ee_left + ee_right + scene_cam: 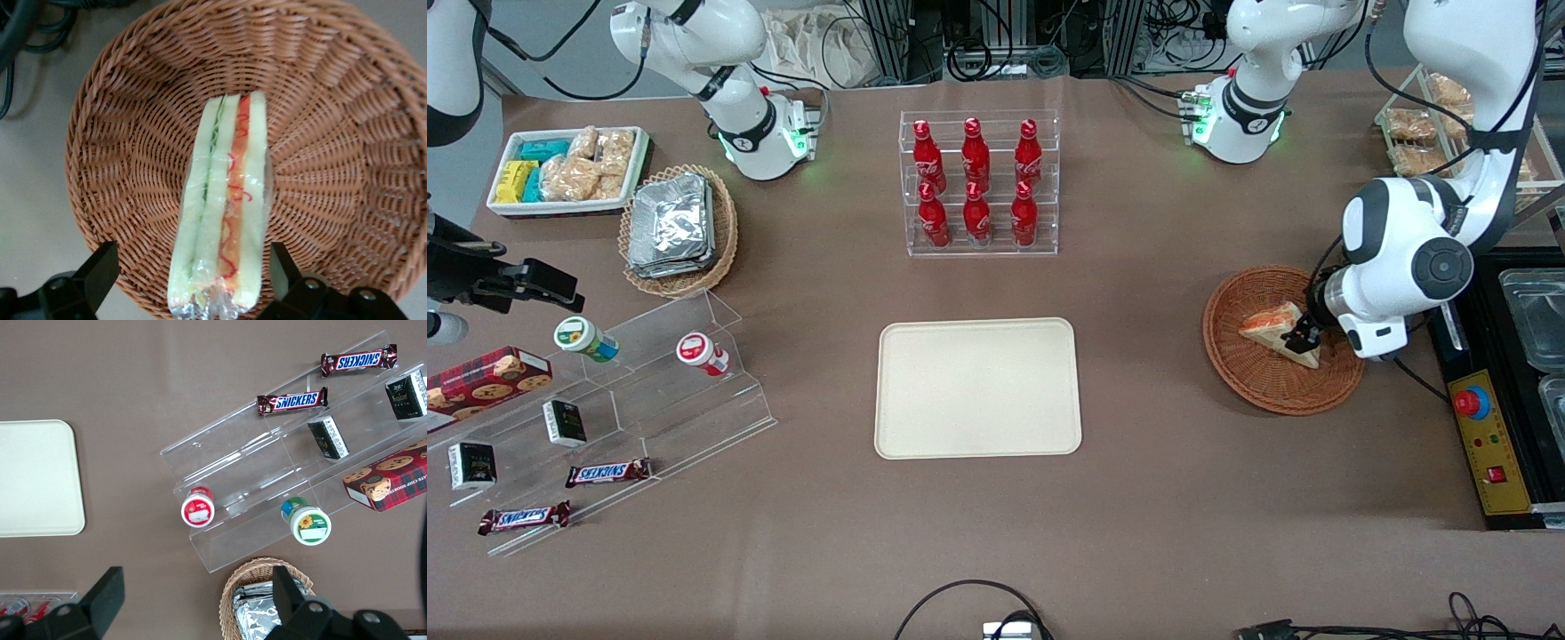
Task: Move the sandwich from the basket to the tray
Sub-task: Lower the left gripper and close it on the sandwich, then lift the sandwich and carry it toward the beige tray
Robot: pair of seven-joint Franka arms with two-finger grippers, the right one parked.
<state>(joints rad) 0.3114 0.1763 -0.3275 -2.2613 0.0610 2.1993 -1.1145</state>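
Note:
The sandwich (1270,324) is a plastic-wrapped wedge lying in the reddish-brown wicker basket (1232,364), toward the working arm's end of the table. In the left wrist view the sandwich (223,207) shows its cut edge with green and red-orange layers, resting on the basket (133,153). My left gripper (1303,339) is still above the basket. Its open gripper (192,261) is over one end of the sandwich, with a gap on each side between finger and bread. The cream tray (978,388) lies flat at the table's middle and also shows in the right wrist view (33,480).
A clear rack of red cola bottles (978,182) stands farther from the camera than the tray. A control box with a red button (1485,436) lies beside the basket at the table's edge. A stepped clear shelf with snacks (605,400), a foil-packet basket (679,227) and a white bin (569,169) are toward the parked arm's end.

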